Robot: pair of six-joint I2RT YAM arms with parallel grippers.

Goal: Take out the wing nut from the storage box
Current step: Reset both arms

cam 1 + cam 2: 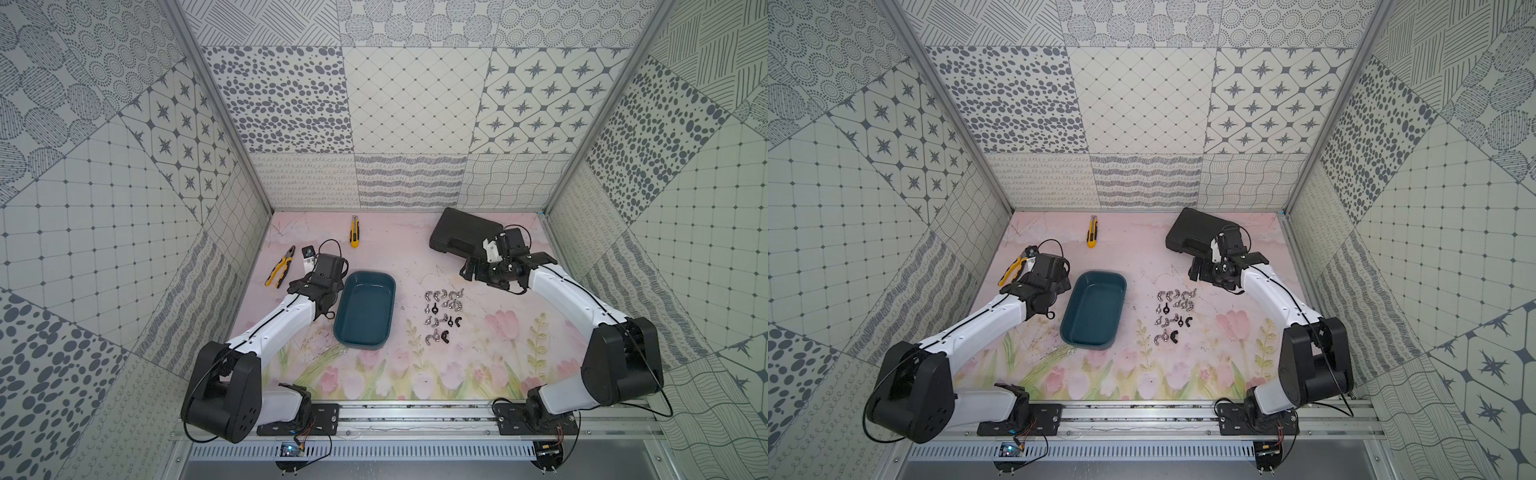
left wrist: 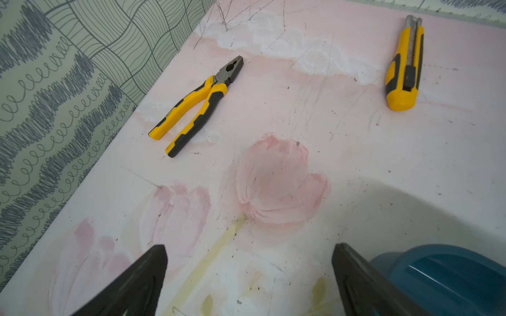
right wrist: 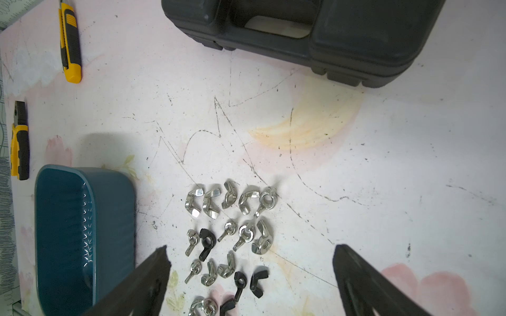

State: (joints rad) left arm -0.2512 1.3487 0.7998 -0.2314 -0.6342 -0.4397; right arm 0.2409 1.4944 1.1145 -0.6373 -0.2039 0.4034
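Wing nuts (image 1: 444, 318) lie clustered on the tabletop (image 1: 415, 257) right of centre in both top views, near the teal storage box (image 1: 365, 312) at centre. Left gripper (image 2: 249, 246) and right gripper (image 3: 251, 247) are spread, empty.

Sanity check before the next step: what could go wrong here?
The storage box looks empty in both top views; a reach into it would likely grab nothing. The wing nuts lie packed close on the table; the open right gripper nearby could scatter them on a low pass. The open left gripper hangs beside the box and might nudge it.
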